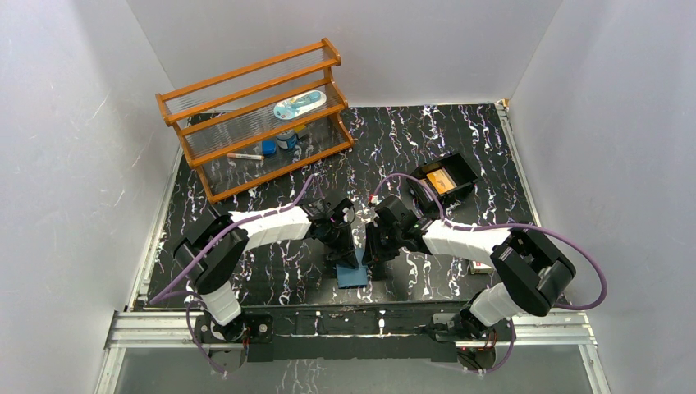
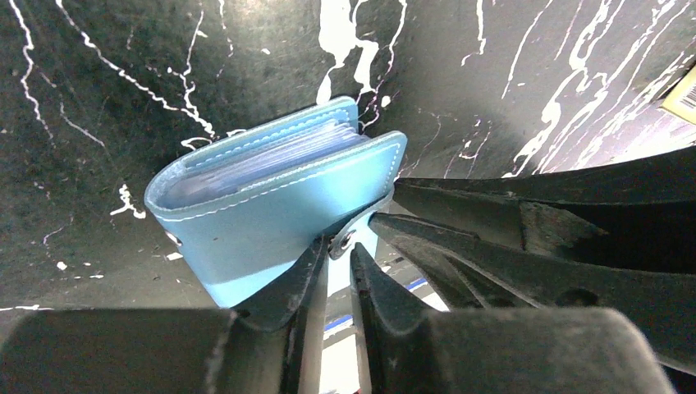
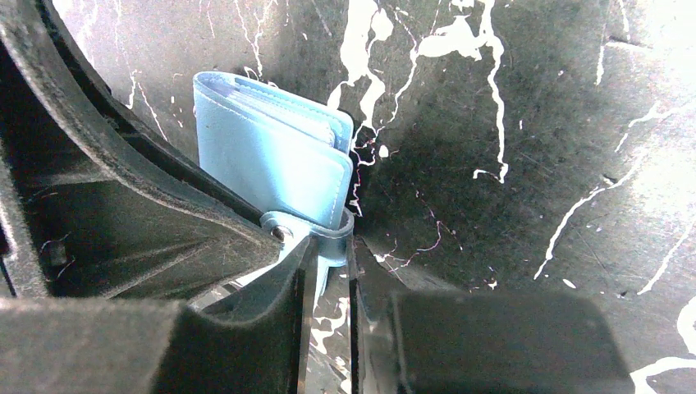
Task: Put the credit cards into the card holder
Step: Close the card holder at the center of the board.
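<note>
The blue card holder [image 1: 353,277] lies folded on the black marbled mat, between the two arms. In the left wrist view the card holder [image 2: 271,197] shows clear sleeves inside, and its snap tab [image 2: 345,240] sits at my left gripper's [image 2: 343,250] tips, whose jaws stand a narrow gap apart. My right gripper [image 3: 331,250] is part open at the tab strap [image 3: 332,234] of the card holder [image 3: 271,148]. From above, the left gripper [image 1: 353,261] and right gripper [image 1: 373,256] meet over it. An orange credit card [image 1: 441,180] lies in the black tray.
The black tray [image 1: 460,168] stands at the back right. A wooden shelf rack [image 1: 254,115] with small items fills the back left. A small flat white item [image 1: 479,264] lies by the right arm. White walls enclose the mat.
</note>
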Motion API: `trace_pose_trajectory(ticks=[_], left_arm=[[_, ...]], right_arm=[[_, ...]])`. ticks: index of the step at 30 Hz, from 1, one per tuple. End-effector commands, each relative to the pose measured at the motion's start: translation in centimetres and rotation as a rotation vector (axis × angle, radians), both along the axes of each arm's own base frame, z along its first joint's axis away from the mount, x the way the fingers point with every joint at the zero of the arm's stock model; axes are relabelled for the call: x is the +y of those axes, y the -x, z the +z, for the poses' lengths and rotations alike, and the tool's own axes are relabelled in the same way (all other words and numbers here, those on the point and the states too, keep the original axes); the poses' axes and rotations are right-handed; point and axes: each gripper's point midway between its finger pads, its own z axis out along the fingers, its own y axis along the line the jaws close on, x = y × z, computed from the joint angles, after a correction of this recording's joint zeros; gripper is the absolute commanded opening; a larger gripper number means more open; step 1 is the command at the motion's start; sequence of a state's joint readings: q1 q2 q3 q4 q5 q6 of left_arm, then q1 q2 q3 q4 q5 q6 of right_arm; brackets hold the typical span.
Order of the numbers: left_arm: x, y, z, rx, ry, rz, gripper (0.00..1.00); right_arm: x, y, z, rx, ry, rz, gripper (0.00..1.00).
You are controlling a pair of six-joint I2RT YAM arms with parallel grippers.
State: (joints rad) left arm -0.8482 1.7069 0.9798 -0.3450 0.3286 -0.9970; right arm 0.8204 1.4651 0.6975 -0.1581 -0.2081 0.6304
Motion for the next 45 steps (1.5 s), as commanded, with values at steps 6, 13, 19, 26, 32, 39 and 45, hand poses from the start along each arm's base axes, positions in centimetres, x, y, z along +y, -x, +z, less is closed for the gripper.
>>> trace_pose_trajectory(ticks=[6,13,19,26,32,39,45], left_arm=[[2.6,1.8,-1.0,0.043,-0.144,-0.033,0.18],[2.2,1.4,-0.2,0.026,-0.115,-0.024,0.24],[2.2,1.2,0.4,-0.003,-0.100,-0.002,0.30],[2.4,0.8,0.2,-0.024,-0.102,0.013,0.28],[2.1,0.6,0.2,-0.037,-0.085,0.018,0.28],[1.8,0.2,0.7,-0.062,-0.065,0.029,0.28],[2.1,0.3,0.4,-0.059,-0.078,0.034,0.27]], right_arm=[[0.9,-0.3,1.1,-0.022,-0.039,0.012,0.26],[1.2,-0.1,1.3,-0.014,-0.050,0.036,0.25],[1.5,0.1,1.4,-0.008,-0.058,0.051,0.25],[1.8,0.2,1.8,-0.012,-0.068,0.067,0.23],[2.4,0.3,2.1,-0.018,-0.076,0.083,0.23],[2.8,0.4,2.2,-0.023,-0.082,0.100,0.23],[2.7,0.7,2.0,-0.017,-0.073,0.104,0.23]])
